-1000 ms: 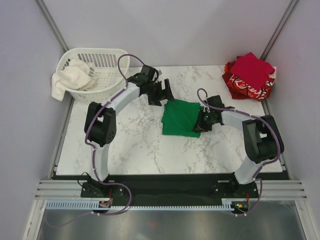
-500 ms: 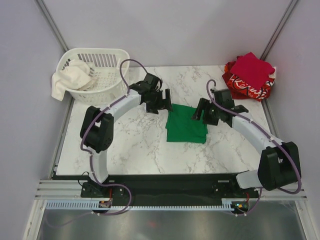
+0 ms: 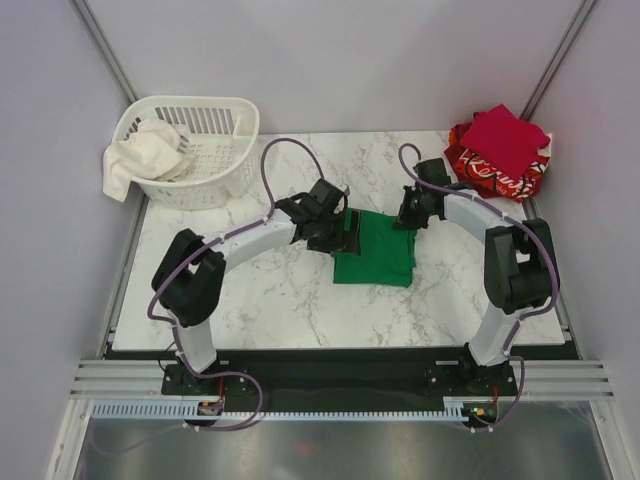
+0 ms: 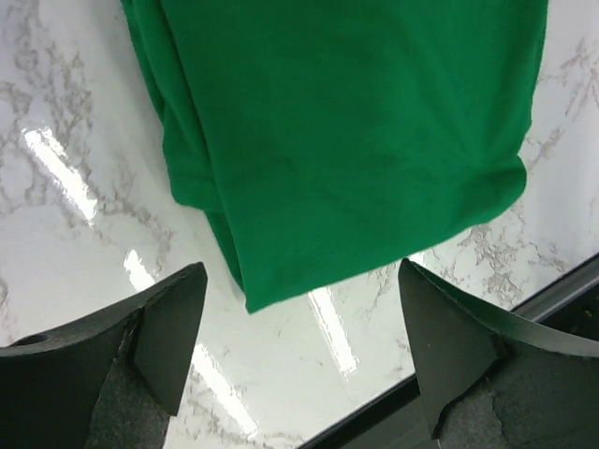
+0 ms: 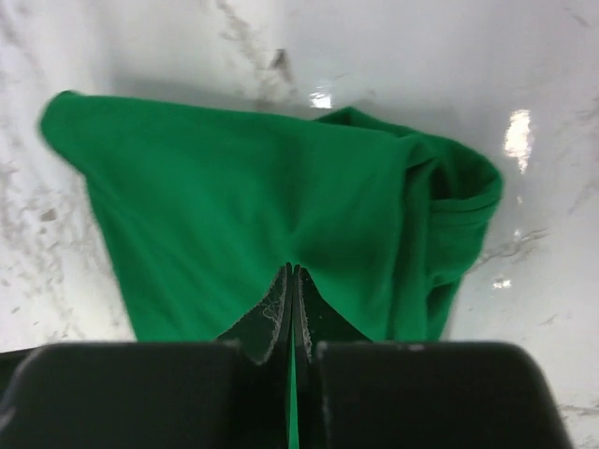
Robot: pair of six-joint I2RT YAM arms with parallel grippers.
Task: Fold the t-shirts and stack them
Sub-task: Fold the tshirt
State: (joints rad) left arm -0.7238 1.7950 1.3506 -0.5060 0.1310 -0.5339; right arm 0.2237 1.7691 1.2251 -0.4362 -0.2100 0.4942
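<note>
- The green t-shirt (image 3: 375, 250) was seen folded into a rough rectangle, lying flat on the marble-patterned desk (image 3: 260, 290) between the two arms.
- The left fingers (image 3: 350, 232) were held spread wide at the green t-shirt's left edge. In the left wrist view one folded corner of the shirt was framed between the two tips, and nothing was gripped by them.
- Whether those tips touched the desk could not be told.
- The right fingers (image 5: 292, 299) were pressed together at the green t-shirt's far right corner, with no cloth caught between them. The fabric lay smooth beneath the tips.
- In the right wrist view the shirt's layered edges were shown bunched on one side — the rest of the cloth was spread smooth.
- The crimson t-shirt (image 3: 503, 135) was found well apart from the green t-shirt, beyond it and to its right, folded and laid on top of the red printed t-shirt (image 3: 490, 178).
- The printed shirt's edges were left showing around and below the crimson one.
- The basket (image 3: 215, 120) was placed well apart from the green t-shirt, beyond it and to its left, with a white cloth (image 3: 140, 155) draped over the rim.
</note>
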